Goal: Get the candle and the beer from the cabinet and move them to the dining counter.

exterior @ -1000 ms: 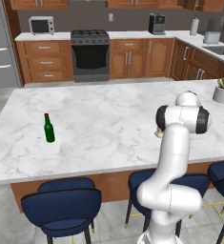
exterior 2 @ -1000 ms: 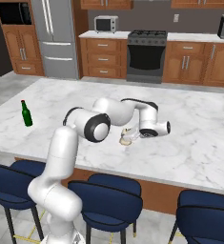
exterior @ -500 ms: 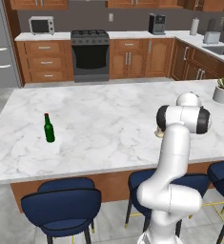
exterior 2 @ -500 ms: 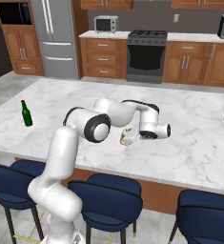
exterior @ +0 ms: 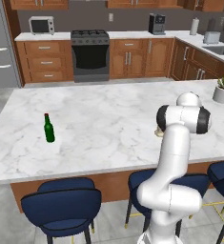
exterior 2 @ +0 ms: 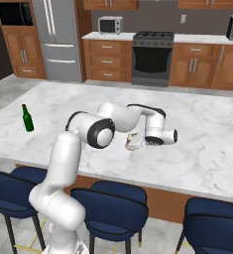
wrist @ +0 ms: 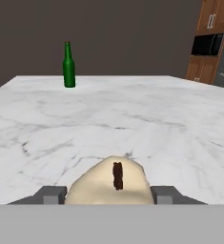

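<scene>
Two items to move: the beer and the candle; both are now at the dining surface, none left in the cabinet as far as the views show.
Beer: the green bottle (exterior: 48, 128) stands upright on the marble surface (exterior: 108, 119), toward its left end as the base cameras look, well apart from the arm. This half of the job looks done.
Candle: the pale cream stub (wrist: 114, 182) sits low between the two finger tips in the hand view, its dark wick facing the camera. In the right base view it (exterior 2: 133, 143) shows just beside the hand, down at the marble, well apart from the beer.
Hand: the hand (exterior 2: 138, 144) is down at the surface, partly parted with the candle between the fingers (wrist: 50, 195). Whether the pads press on it or have let go, I cannot tell.
Contact with marble: the candle appears to rest on or just above the top; the views do not settle which.
Done, by my judgement: fetching both things and bringing them over.
Left, by my judgement: freeing the candle fully, if that is not done, and lifting the hand away without knocking it.
Risk: a small light stub may tip or roll if a finger drags on it.
</scene>
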Motion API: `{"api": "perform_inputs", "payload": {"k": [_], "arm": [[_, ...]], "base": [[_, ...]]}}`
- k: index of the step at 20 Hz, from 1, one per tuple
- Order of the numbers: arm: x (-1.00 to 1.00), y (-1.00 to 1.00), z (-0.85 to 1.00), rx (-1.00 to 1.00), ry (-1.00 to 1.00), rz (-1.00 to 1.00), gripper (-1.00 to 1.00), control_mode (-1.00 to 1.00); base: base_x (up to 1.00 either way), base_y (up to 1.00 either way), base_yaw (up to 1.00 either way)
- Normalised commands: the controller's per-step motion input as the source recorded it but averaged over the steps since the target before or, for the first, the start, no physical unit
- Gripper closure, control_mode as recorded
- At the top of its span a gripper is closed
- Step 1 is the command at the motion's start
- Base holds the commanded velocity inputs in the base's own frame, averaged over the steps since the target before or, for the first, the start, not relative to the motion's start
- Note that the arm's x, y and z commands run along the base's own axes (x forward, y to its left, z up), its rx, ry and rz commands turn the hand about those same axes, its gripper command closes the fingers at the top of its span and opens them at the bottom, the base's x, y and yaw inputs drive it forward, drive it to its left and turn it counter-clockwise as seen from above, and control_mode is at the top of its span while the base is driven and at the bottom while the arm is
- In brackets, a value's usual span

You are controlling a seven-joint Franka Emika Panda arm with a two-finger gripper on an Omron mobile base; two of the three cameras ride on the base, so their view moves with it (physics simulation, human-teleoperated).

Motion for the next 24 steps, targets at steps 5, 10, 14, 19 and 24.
{"api": "perform_inputs", "payload": {"k": [5, 10, 14, 19, 24], "arm": [[0.00, 0.00, 0.00, 0.00, 0.00, 0.00, -1.00, -1.00], [0.00, 0.00, 0.06, 0.00, 0.00, 0.00, -1.00, -1.00], [0.01, 0.01, 0.37, 0.00, 0.00, 0.00, -1.00, -1.00], [0.00, 0.05, 0.73, -0.02, 0.00, -0.01, -1.00, -1.00], [-0.19, 0.17, 0.88, -0.05, 0.00, -0.06, -1.00, -1.00]], "base": [[0.00, 0.00, 0.00], [0.00, 0.00, 0.00], [0.00, 0.00, 0.00], [0.00, 0.00, 0.00], [0.00, 0.00, 0.00]]}}
